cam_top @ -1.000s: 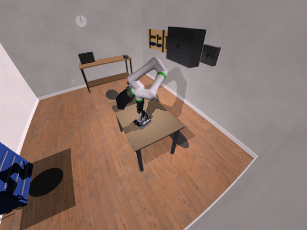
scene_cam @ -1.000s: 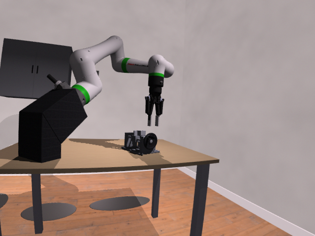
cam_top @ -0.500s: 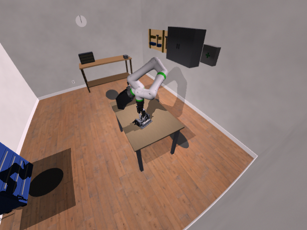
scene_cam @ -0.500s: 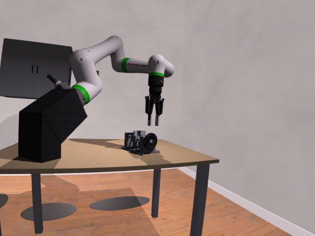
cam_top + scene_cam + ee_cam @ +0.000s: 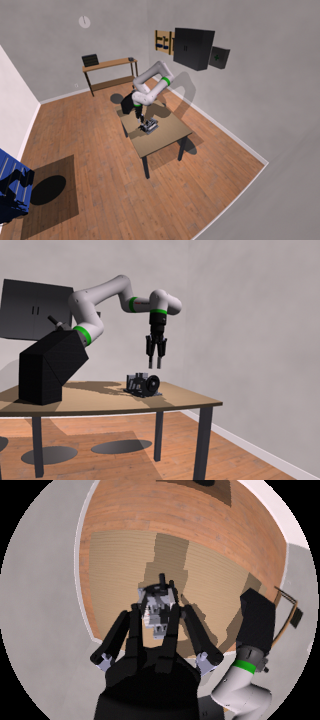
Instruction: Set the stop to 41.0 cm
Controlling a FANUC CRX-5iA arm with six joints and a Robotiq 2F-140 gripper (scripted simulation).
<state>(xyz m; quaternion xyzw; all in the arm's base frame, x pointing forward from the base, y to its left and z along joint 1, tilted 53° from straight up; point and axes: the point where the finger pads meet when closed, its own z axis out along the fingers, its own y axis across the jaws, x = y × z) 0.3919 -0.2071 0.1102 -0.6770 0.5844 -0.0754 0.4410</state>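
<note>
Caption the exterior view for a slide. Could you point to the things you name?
Gripper (image 5: pixel 155 367) poised with parted fingers above a small mechanism's black handwheel (image 5: pixel 153 383) on a wooden table (image 5: pixel 103 405).
</note>
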